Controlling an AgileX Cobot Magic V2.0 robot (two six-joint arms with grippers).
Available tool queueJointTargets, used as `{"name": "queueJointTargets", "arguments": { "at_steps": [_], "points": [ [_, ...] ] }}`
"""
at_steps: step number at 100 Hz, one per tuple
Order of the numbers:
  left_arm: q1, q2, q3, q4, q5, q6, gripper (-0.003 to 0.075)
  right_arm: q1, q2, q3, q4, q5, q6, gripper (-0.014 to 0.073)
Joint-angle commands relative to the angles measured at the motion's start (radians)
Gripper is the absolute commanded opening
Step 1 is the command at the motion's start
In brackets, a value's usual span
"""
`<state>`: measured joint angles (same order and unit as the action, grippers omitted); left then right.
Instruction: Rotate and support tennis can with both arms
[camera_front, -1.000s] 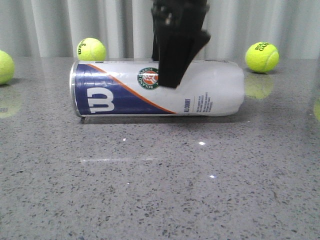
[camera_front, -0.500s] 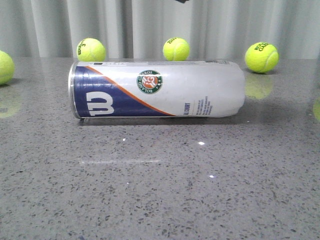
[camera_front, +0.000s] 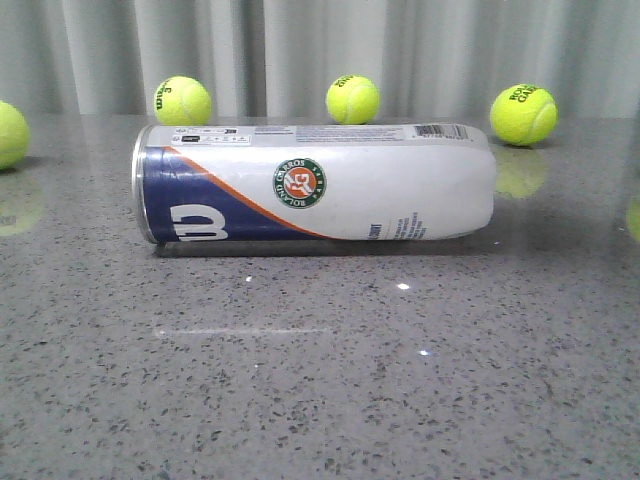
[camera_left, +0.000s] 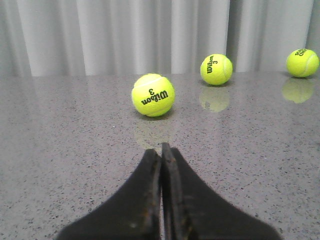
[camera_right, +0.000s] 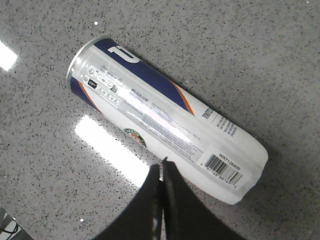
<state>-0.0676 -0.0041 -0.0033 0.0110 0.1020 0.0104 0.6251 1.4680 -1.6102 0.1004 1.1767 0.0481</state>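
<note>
The tennis can (camera_front: 315, 183) is lying sideways mid-frame on the surface (camera_front: 320, 380); both arms' fingers (camera_left: 161, 165) (camera_right: 161, 172) are pressing together, apparently holding nothing.

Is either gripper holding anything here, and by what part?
Nothing is held. Both the left gripper and right gripper are shut on nothing; the can lies free on the table.

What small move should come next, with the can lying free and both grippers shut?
Probably keep raising the right gripper away from the tennis can. The can lies on its side untouched, and that gripper hangs shut above its white end. The left gripper faces only balls.
</note>
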Motion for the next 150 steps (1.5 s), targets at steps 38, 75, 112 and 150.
{"name": "queueJointTargets", "arguments": {
  "at_steps": [38, 75, 112, 150],
  "points": [
    [0.003, -0.039, 0.048, -0.001, -0.071, -0.010, -0.0021, -0.006, -0.434, 0.465, -0.031, -0.408, 0.076, -0.0056],
    [0.003, -0.039, 0.048, -0.001, -0.071, -0.010, -0.0021, -0.006, -0.822, 0.819, -0.041, -0.647, 0.075, -0.0056],
    [0.003, -0.039, 0.047, -0.001, -0.086, -0.010, -0.0021, -0.006, -1.137, 1.022, -0.043, -0.703, -0.005, -0.0056],
    [0.003, -0.033, -0.089, -0.001, -0.065, -0.010, -0.0021, -0.006, -1.216, 1.085, -0.042, -0.698, -0.005, -0.0056]
  ]
}}
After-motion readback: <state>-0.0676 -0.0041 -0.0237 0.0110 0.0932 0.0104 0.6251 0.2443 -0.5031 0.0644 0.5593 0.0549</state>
